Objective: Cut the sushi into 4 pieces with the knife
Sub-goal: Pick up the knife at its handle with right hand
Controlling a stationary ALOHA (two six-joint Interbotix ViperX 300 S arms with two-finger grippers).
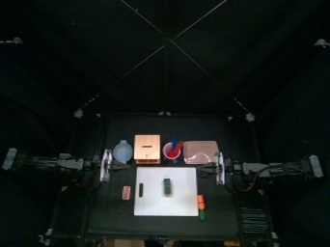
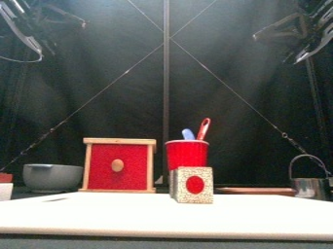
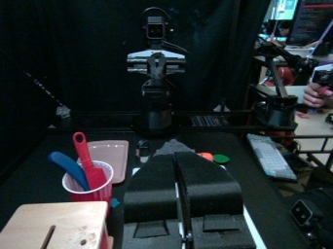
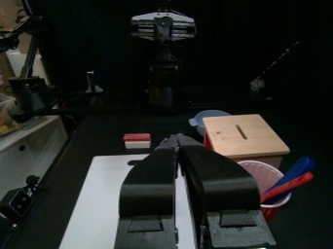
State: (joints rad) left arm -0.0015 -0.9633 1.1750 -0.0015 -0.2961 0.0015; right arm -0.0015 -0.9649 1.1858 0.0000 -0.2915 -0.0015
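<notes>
Centre-bottom of the top view: one white board [image 1: 184,193], flat and rectangular. Bare black tabletop [image 1: 110,217] shows as a strip on its left and right and below it. One sushi roll [image 1: 169,184] lies on the board's middle, a short dark green bar running up-down in frame. The front view shows its square, speckled end with a round red core. Separate blocks cannot be told apart.

Just above the board is a row, left to right:
- one blue-grey bowl [image 1: 123,151], rounded
- one pale wooden box [image 1: 149,150] with a red drawer front
- one red cup [image 1: 172,150]
- one flat pink tray [image 1: 200,151]

The cup holds two knives, one blue knife [image 2: 189,134] and one red knife [image 2: 203,127]. One metal cutter [image 2: 309,181] with a wire handle stands at the front view's right edge.

Two small toys: one red-and-white toy [image 1: 126,192] left of the board; one orange-red toy [image 1: 200,201] with a green top [image 1: 203,214] just beside its lower right corner.

Left arm [image 1: 58,162] is at frame left and right arm [image 1: 277,169] at frame right, both by the tabletop's side edges, clear of the board. Left jaws: closed to a thin seam, holding nothing. Right jaws: the same.
</notes>
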